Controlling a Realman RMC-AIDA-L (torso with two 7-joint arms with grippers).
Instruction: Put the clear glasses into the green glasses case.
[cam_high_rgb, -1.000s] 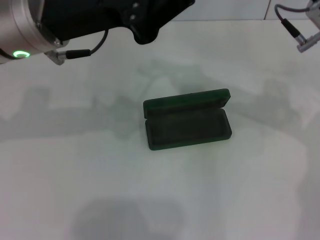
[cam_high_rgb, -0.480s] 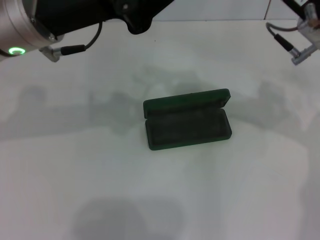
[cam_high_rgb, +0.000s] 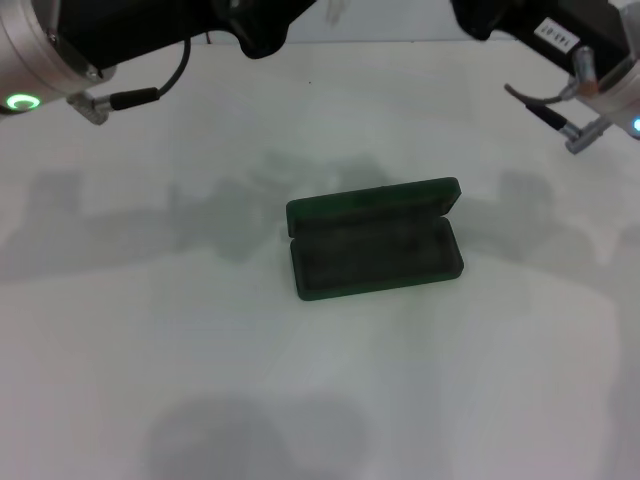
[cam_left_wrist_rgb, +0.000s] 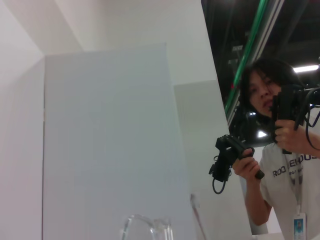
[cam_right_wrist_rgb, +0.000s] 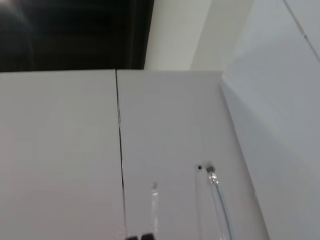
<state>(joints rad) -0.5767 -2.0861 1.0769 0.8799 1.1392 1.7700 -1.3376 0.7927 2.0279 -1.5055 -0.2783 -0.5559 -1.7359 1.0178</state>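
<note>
The green glasses case (cam_high_rgb: 375, 240) lies open in the middle of the white table, lid hinged back on its far side, dark lining bare. The clear glasses are held up in the air above the table's far edge. A small clear piece of them (cam_high_rgb: 338, 12) shows in the head view, the curved lens (cam_left_wrist_rgb: 147, 227) in the left wrist view, and one clear arm with its hinge (cam_right_wrist_rgb: 212, 195) in the right wrist view. My left arm (cam_high_rgb: 150, 30) reaches in from one upper corner and my right arm (cam_high_rgb: 560, 35) from the other. Only my right gripper's fingertips just show, at the bottom edge of the right wrist view.
The white table (cam_high_rgb: 320, 400) stretches around the case on all sides. A person holding black hand controllers (cam_left_wrist_rgb: 280, 145) stands beyond a white partition (cam_left_wrist_rgb: 105, 140) in the left wrist view.
My right arm has swung in from the right edge toward the top middle, near the glasses. My left arm has drifted slightly. The case has not moved.
</note>
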